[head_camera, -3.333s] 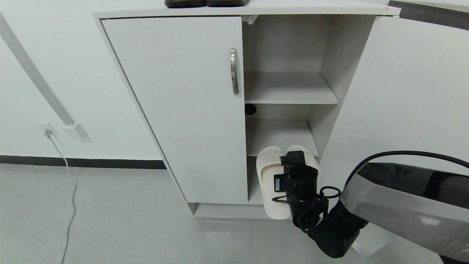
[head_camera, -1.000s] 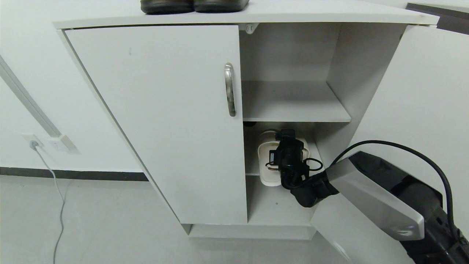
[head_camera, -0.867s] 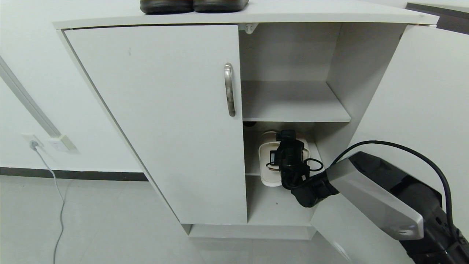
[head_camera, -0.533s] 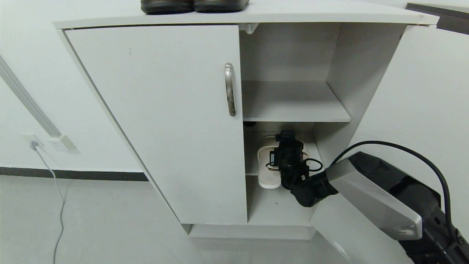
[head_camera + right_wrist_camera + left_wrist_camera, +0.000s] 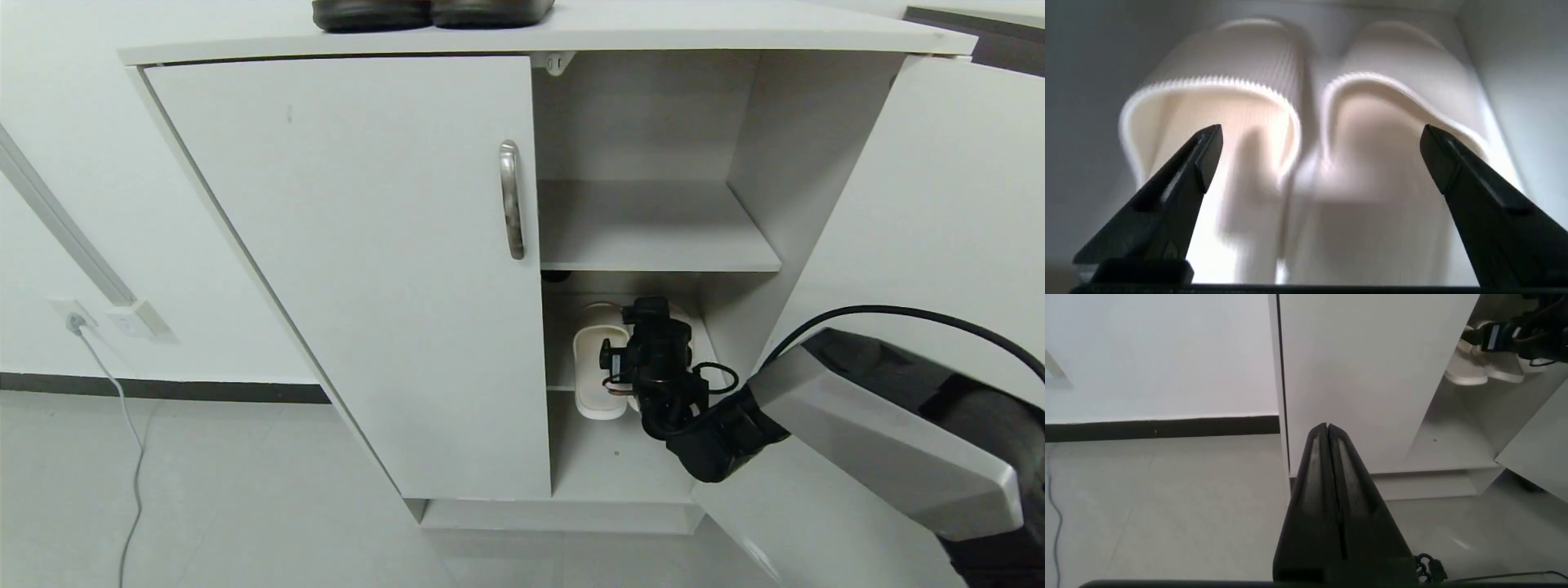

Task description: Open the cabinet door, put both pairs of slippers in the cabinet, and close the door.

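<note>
Cream-white ribbed rubber slippers [image 5: 600,371] are lying on the white cabinet's [image 5: 343,245] lower shelf [image 5: 560,371], the right arm's jaws spreading wide just short of them, apparently releasing the pair; the left arm's jaws are pressing together.

1 cabinet [image 5: 653,24], 1 shut door [image 5: 351,269], 1 open door [image 5: 939,204], 1 handle [image 5: 511,200], 2 shelves [image 5: 653,229]. 2 white slippers [image 5: 600,371] side by side on the lower shelf; 2 dark slippers [image 5: 371,11] on top. 2 grippers: 1 left gripper [image 5: 1326,429], 1 right gripper [image 5: 1320,135]. 1 socket [image 5: 73,317], 1 cable [image 5: 135,490].
</note>
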Motion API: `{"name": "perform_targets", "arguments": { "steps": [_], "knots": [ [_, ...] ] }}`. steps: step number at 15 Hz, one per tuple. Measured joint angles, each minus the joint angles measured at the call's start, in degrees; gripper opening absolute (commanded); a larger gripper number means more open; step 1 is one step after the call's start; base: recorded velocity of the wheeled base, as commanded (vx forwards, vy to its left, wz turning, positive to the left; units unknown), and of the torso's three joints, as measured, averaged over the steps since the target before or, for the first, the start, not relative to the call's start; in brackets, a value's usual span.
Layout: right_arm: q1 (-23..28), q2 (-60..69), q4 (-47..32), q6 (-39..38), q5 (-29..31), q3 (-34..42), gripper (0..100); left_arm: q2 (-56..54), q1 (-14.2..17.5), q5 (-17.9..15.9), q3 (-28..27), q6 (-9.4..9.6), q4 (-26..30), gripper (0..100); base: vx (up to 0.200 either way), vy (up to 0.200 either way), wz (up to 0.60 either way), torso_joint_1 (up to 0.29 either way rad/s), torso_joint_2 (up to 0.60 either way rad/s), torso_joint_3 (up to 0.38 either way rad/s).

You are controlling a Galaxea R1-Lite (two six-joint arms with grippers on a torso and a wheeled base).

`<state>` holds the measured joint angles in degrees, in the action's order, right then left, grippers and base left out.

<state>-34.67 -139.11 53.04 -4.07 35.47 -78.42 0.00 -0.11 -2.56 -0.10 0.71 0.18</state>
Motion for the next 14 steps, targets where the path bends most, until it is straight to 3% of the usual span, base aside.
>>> {"name": "perform_targets", "arguments": {
  "steps": [8, 14],
  "knots": [
    [-7.0, 12.3, 10.9, -0.4, 0.0, 24.1, 100, 0.0, 0.0, 0.0, 0.0, 0.0, 0.0, 0, 0.0, 0.0, 0.0, 0.0, 0.0, 0.0],
    [-9.7, 14.8, 12.5, -0.4, 0.3, 27.7, 100, 0.0, 0.0, 0.0, 0.0, -0.02, 0.0, 0, 0.0, 0.0, 0.0, 0.0, 0.0, 0.0]
  ]
}}
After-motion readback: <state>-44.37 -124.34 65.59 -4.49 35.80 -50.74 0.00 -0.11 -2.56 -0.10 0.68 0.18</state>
